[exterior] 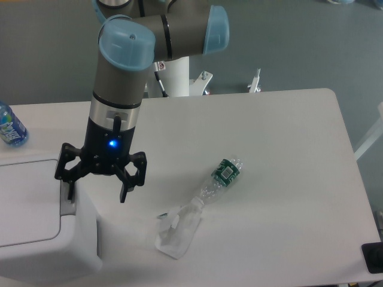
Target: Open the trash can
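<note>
Illumination is even, diffuse and bright. The white rectangular table is near overexposure, so the large white plastic trash can shows little contrast against it. Shadows are soft. Focus is slightly soft throughout.

The trash can is a large white boxy bin with rounded corners, standing upright at about eight o'clock in the view and cut off by the left and bottom edges. Its flat white lid lies shut and level on top. A small grey push tab sits at the lid's three o'clock edge, near the bin's right side.
</note>
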Tool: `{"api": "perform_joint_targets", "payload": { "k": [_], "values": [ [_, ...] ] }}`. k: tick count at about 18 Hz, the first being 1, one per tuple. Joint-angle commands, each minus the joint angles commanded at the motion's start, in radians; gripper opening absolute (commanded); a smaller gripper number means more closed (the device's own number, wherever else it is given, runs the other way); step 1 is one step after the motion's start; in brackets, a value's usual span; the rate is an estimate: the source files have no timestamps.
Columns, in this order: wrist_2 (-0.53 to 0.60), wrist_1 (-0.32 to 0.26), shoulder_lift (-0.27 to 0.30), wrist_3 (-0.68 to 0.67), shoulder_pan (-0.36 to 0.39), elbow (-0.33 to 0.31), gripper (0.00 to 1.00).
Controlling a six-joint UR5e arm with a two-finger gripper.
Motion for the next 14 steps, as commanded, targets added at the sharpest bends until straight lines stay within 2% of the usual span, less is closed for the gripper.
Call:
{"api": "perform_joint_targets", "payload": {
  "k": [12,14],
  "values": [
    [0.000,0.000,-0.005,0.000,0.000,0.002,1.00],
    [0.000,0.002,-0.006,0.003,0.000,0.024,1.00]
  ]
}}
